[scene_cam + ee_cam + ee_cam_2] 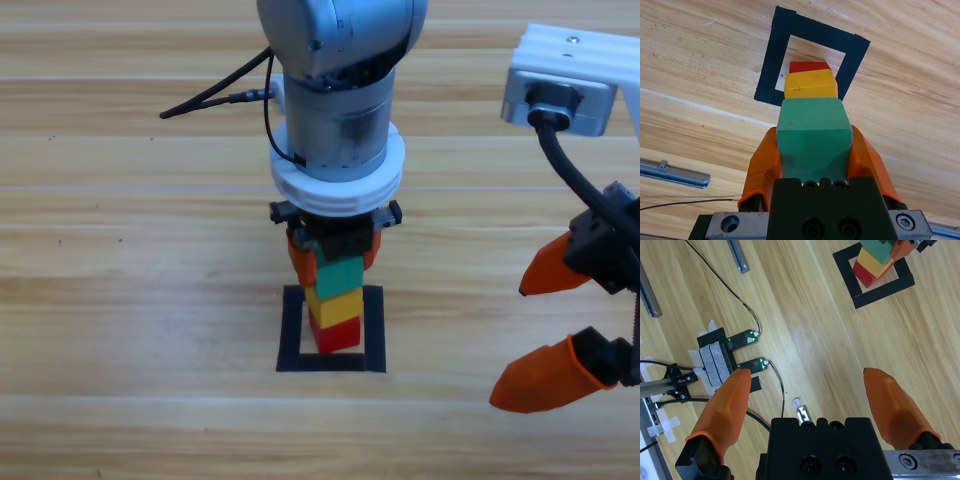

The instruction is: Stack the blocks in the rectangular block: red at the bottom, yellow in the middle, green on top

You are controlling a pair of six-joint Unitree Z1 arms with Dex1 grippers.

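Left gripper (pixel 814 150) occupies the foreground of the left wrist view, descending from the top edge of the high view over the table centre. Its two orange jaws are closed against opposite side faces of the green cube (pixel 814 134), one jaw on each side, with no visible gap between pads and cube.

Stack condition: the green cube sits on top of the yellow cube (pixel 810 84), and the yellow cube sits on top of the red cube (pixel 809 66). In the high view the three appear as one column, green (pixel 339 276) uppermost, yellow (pixel 335 308) in the middle, red (pixel 337 335) at the bottom. The edges of the three cubes are not perfectly flush; the column shows slight offsets between layers.

Location: the red cube rests on bare wood inside the rectangular block (pixel 291 330), a square outline of black tape. The column stands within the hollow centre, roughly midway between the left tape strip and the right one.

Right gripper (pixel 560 325) waits at the right edge of the high view, well apart from the stack. Its jaws are spread wide with nothing between them (pixel 815 405). The right wrist view shows bare table beneath them, with the stack far off at the upper right.

Other items: the wooden table (pixel 120 300) and, in the right wrist view, two small circuit boards with green lights (pixel 745 350) with thin black cables, near the left jaw.
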